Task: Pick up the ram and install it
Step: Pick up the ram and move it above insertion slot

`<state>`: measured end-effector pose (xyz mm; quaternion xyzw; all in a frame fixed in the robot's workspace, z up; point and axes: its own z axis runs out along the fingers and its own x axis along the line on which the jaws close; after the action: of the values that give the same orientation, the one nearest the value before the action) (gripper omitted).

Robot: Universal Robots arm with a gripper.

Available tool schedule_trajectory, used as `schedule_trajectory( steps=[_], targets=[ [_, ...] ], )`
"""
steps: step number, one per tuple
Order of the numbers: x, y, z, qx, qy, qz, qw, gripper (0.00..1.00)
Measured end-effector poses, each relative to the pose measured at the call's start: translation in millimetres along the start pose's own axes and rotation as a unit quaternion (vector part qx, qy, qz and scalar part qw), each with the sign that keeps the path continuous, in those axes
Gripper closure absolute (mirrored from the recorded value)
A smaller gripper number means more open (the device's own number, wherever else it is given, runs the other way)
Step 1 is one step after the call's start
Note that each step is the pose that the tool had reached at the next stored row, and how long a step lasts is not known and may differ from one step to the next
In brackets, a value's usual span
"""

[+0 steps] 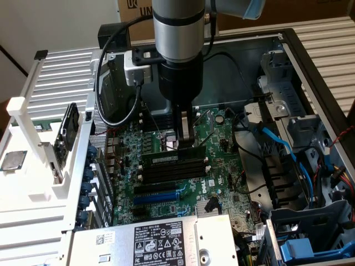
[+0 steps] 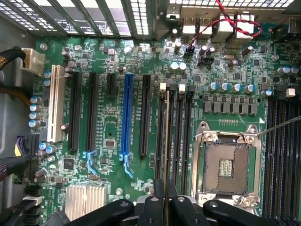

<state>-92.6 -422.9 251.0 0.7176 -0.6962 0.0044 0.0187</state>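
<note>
The ram (image 1: 172, 157) is a long dark stick standing on edge over the black memory slots (image 1: 176, 170) in the middle of the motherboard. My gripper (image 1: 186, 138) hangs straight down from the arm, shut on the stick's top edge near the end toward the exterior view's right. In the wrist view the ram (image 2: 166, 141) shows edge-on as a thin line running along one of the memory slots (image 2: 181, 136), pinched between my gripper (image 2: 164, 195) fingers. Whether it is seated in the slot cannot be told.
An open CPU socket (image 2: 225, 165) lies beside the slots, and more memory slots (image 2: 282, 155) lie past it. A blue expansion slot (image 2: 126, 117) and black ones sit on the other side. The power supply (image 1: 155, 241), blue cables (image 1: 283, 147) and a white rack (image 1: 33, 149) surround the board.
</note>
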Motion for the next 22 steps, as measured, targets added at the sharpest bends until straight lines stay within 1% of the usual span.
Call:
schedule_trajectory(
  steps=[4, 8, 9, 10, 16, 22],
  targets=[
    [-0.1, -0.3, 1.5, -0.0003, -0.0002, 0.009, 1.0, 0.87],
    [-0.1, -0.2, 1.8, -0.0003, -0.0003, 0.009, 1.0, 0.87],
    [-0.1, -0.3, 1.9, -0.0001, -0.0003, 0.009, 1.0, 0.87],
    [-0.1, -0.1, 2.3, 0.0009, -0.0002, 0.009, 1.0, 0.87],
    [0.1, 1.7, 4.6, 0.0032, -0.0001, 0.01, 0.9999, 0.87],
    [0.4, 2.1, 5.9, 0.0034, 0.0002, 0.004, 1.0, 0.87]
  ],
)
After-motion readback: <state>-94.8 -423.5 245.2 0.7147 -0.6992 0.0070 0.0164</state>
